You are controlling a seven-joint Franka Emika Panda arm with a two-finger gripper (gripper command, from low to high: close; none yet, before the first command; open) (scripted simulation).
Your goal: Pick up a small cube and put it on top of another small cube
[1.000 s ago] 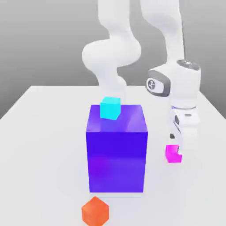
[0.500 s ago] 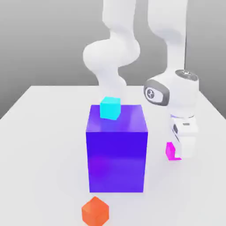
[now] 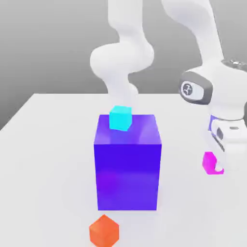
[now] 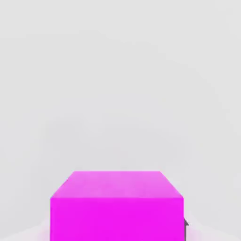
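The gripper pinches the small magenta cube just above the table, right of the big blue cube in the exterior view; stacking remains, probably on the cyan cube.

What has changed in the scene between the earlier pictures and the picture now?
The gripper has shut on the small magenta cube and carried it toward the exterior view's right. A second ago it stood open around this cube, nearer the big blue cube. The big blue cube, the cyan cube on top of it and the orange cube on the table stayed where they were.
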